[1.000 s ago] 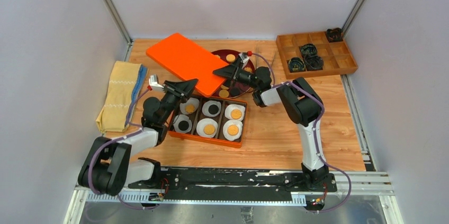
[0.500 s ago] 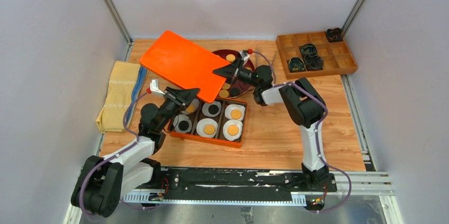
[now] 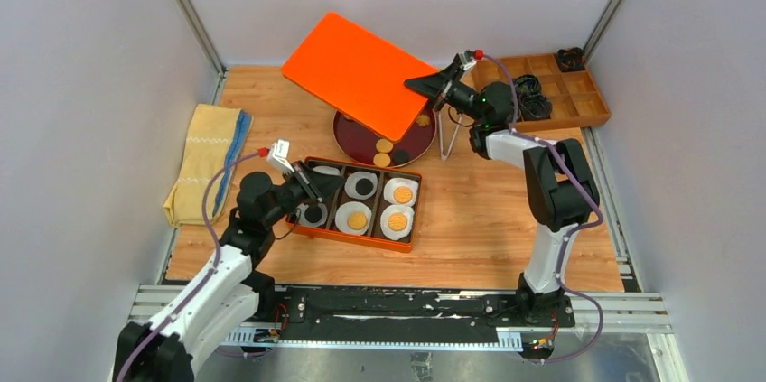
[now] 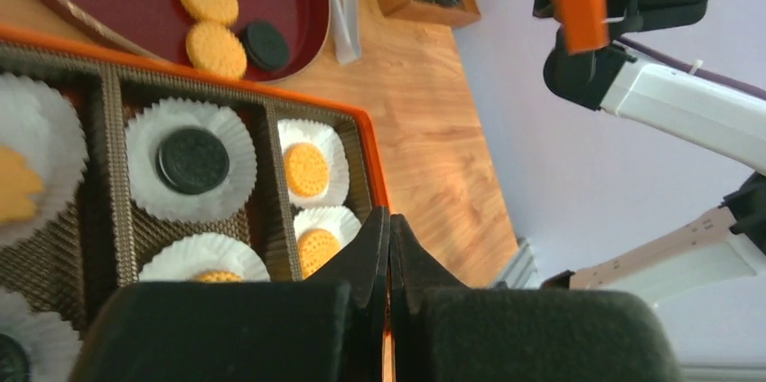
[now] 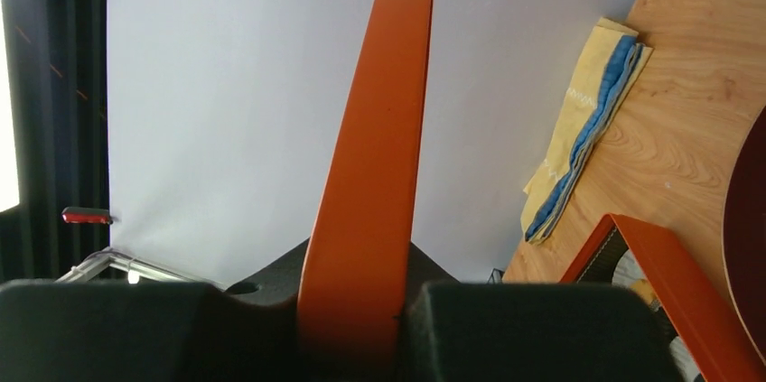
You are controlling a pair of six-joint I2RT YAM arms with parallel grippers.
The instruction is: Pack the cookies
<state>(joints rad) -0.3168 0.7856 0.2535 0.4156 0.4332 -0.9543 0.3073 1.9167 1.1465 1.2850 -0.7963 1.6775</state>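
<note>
At the lower left of the top view, your left tool (image 3: 312, 189) is pressed together over the left end of the orange six-compartment box (image 3: 370, 239), hiding part of one white fluted paper cup (image 3: 327, 172). Five cookies (image 3: 357, 219) show there: three golden, two black. Behind it, the dark red round plate (image 3: 348, 138) carries two golden, one black and one knobbly orange-brown. Your right tool (image 3: 426, 87) pinches the flat orange lid (image 3: 357, 70), tilted above the plate's far part. A folded yellow cloth (image 3: 206, 161) lies at the left and a wooden divided tray (image 3: 589, 104) at the upper right.
</note>
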